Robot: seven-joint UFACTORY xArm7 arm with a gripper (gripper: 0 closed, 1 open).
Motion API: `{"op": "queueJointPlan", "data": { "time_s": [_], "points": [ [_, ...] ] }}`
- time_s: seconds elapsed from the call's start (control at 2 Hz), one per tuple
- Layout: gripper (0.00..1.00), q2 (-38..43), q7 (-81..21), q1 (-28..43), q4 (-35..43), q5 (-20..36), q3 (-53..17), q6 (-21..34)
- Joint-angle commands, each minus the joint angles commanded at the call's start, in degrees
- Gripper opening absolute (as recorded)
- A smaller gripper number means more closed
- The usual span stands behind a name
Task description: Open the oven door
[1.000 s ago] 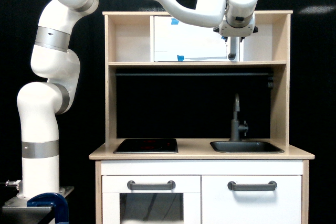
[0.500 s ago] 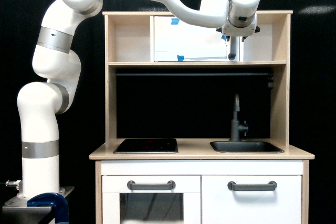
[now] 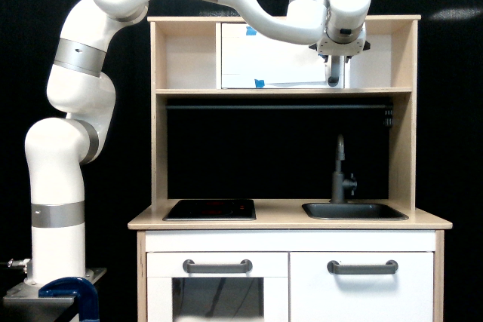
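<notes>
Oven door (image 3: pixel 283 62) sits shut in the upper shelf, right of centre; gripper (image 3: pixel 333 79) is at its vertical grey handle (image 3: pixel 333 73) on the right edge; can't tell if fingers are closed; door looks light and rigid, likely left-hinged; grab the bar mid-height.

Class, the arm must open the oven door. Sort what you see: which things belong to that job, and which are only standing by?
Job: oven door; its vertical grey handle; pincer.

Standing by: hob; sink; tap; windowed lower door; plain lower door; blue clamp.
</notes>
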Motion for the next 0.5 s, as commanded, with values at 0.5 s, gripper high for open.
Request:
{"op": "queueJointPlan", "data": {
  "time_s": [0.5],
  "points": [
    [1.00,-0.26,0.06,0.33,-0.42,0.04,0.73,-1.07]
  ]
}}
